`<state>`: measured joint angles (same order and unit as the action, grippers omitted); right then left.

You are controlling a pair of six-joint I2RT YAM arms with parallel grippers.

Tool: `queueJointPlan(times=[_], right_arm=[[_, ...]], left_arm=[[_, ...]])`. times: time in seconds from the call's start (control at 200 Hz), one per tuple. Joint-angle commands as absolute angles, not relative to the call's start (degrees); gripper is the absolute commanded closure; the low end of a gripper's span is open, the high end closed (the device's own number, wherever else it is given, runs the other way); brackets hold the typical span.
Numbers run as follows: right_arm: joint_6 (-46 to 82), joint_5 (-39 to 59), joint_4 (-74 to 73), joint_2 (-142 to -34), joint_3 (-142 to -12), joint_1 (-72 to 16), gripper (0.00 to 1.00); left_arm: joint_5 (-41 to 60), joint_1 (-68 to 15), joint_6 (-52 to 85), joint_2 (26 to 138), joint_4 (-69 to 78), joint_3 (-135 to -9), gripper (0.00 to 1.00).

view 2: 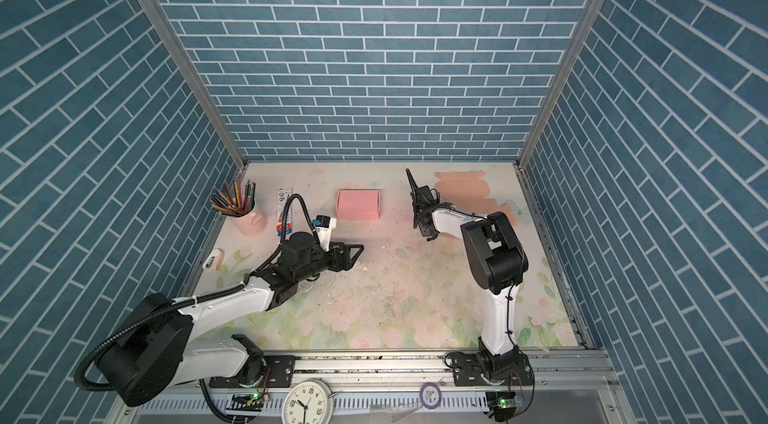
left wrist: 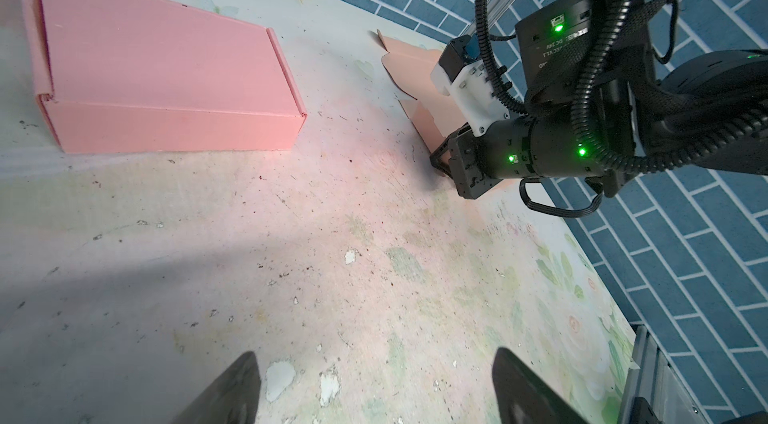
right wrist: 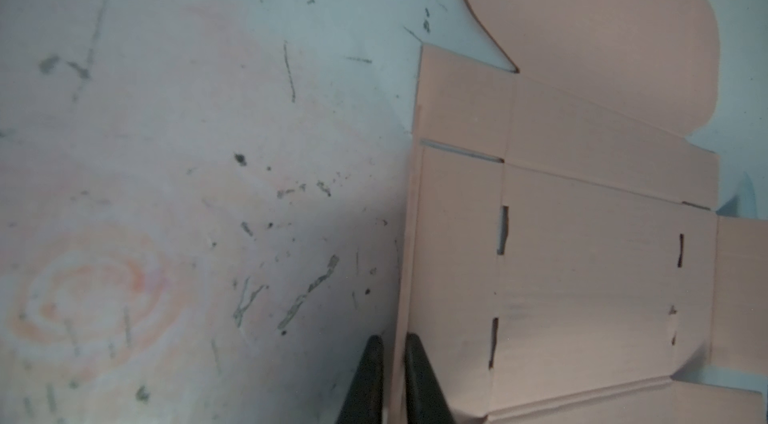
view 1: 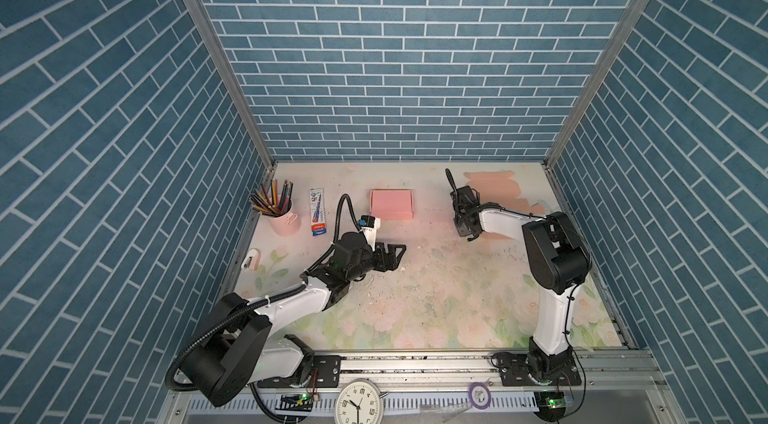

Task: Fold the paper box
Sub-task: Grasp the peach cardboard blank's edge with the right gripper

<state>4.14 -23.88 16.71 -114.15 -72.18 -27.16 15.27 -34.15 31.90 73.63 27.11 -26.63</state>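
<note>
Peach card, die-cut and unfolded: the blank [right wrist: 582,255] lies flat at the far right of the table [view 1: 436,297], its slots and creases showing; my right gripper [right wrist: 392,343] has its jaws drawn almost together on the blank's long side flap, pinching the thin edge; I judge the hold is placed there so the flap can be raised along its crease into a wall; a folded box [view 1: 390,204], brighter pink and closed, sits well apart at the back centre, perhaps one already finished; my left gripper [view 1: 397,255] hangs over bare table in front of that box, jaws wide and holding nothing, likely kept clear until a second hold is needed.
</note>
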Motion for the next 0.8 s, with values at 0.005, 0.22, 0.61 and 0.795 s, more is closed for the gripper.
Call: queueJointPlan(times=[0.005,0.22,0.61,0.795], right_arm=[[3.6,-25.8,17.3,-113.4,-71.4,-27.6,0.9],[3.7,-28.0,19.2,-112.4,-71.4,-28.5,1.0],[7.6,-25.1,19.1,-100.0,-64.8,-31.2,1.0],[9.4,-23.0,18.5,-92.0,-60.3,-34.3,1.0]], left_arm=[[15.4,-34.4,32.4,73.2,28.1,-25.9,0.12],[14.4,-34.4,32.6,72.4,27.5,-25.6,0.12],[14.1,-34.1,32.9,73.5,26.5,-26.0,0.12],[15.6,-32.9,33.9,73.4,26.9,-25.6,0.12]])
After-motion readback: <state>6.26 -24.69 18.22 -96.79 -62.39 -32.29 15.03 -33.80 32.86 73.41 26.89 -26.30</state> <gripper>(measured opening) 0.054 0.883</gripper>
